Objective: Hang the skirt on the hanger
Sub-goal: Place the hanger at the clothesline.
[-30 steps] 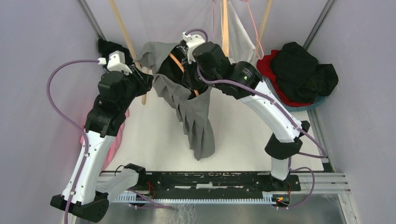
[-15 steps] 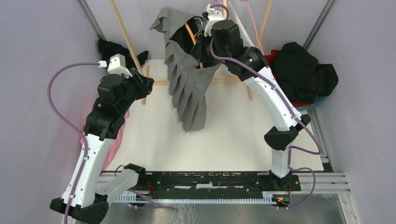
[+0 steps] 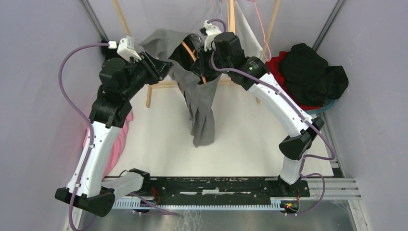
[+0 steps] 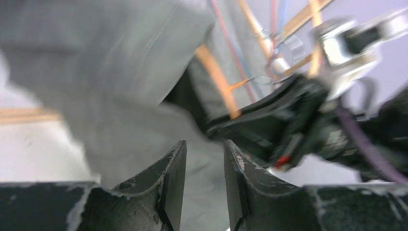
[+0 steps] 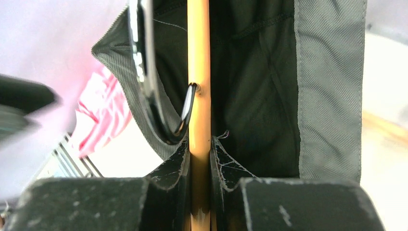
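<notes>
The right gripper is clamped on the bar of the wooden hanger, its fingers pinching the wood from both sides. The metal hook curls just to the left of the bar, above the fingertips. The skirt, grey and pleated, hangs bunched around that gripper. Its waist is up at the hanger and its pleats fall straight down below it towards the table.

Over the last second the right arm swung the hanger up and away, then brought it back partway. The left gripper has meanwhile risen a little from its place at the side. It now sits right against the skirt's near flank, with the cloth directly ahead of its fingertips. Its jaws stand narrowly apart with nothing clearly between them (the wrist view is blurred, so contact is hard to judge).

My judgement is that the left arm is coming in to take the waistband. The skirt looks draped rather than properly seated, so the task remains unfinished.
</notes>
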You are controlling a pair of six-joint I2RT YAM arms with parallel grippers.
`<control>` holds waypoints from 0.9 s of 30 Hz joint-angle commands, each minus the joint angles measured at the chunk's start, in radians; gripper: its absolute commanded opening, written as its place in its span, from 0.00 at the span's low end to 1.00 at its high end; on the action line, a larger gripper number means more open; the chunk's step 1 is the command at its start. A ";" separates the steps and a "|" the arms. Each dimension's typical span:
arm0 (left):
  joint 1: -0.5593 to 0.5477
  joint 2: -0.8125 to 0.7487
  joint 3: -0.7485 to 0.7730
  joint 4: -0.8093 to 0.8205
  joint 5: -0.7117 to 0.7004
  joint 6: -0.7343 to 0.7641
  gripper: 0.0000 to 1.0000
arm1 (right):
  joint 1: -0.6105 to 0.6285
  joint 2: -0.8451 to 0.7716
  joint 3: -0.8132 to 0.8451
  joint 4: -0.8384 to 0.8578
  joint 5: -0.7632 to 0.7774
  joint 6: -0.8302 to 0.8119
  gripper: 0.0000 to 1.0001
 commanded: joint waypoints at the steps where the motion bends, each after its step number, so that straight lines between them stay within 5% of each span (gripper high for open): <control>1: 0.000 -0.013 0.063 0.149 0.091 -0.117 0.42 | 0.041 -0.122 -0.088 0.128 -0.038 -0.051 0.01; 27: -0.002 0.001 -0.236 0.423 0.181 -0.414 0.50 | 0.132 -0.251 -0.294 0.213 0.091 -0.063 0.01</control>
